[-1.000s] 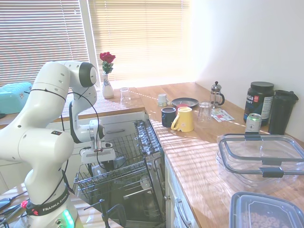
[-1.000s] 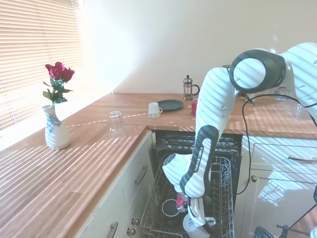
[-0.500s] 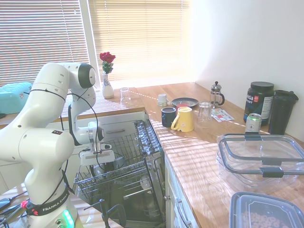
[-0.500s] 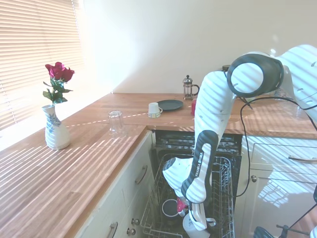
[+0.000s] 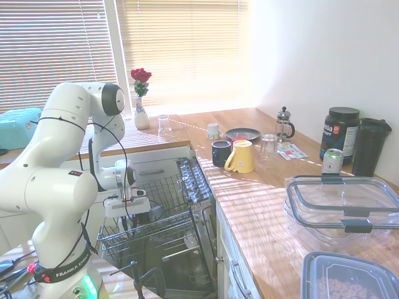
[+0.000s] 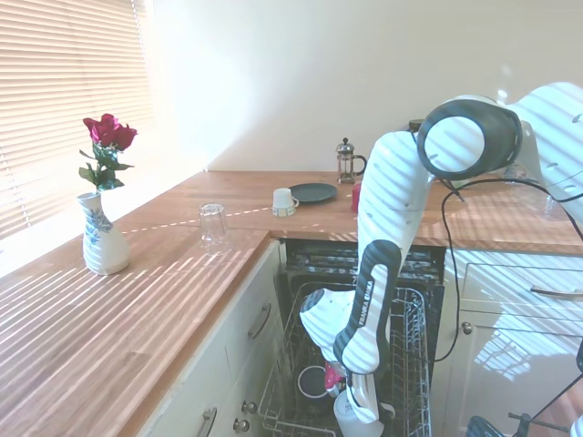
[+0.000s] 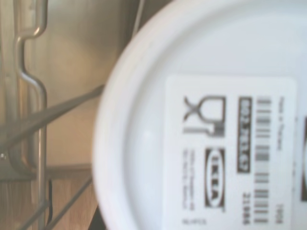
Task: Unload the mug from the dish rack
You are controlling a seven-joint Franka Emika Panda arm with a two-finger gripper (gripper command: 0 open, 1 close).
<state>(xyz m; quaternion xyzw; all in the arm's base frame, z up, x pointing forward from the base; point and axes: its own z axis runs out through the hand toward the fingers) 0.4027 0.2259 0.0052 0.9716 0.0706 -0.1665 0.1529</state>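
one mug (image 7: 206, 120), perhaps upside-down

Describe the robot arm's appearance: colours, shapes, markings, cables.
The arm is glossy white with rounded, bulbous segments and dark grey round joint caps. Black lettering reading FRANKA runs along a link and on its black base band. Thin black cables loop down to the wrist. A green light glows at the base.
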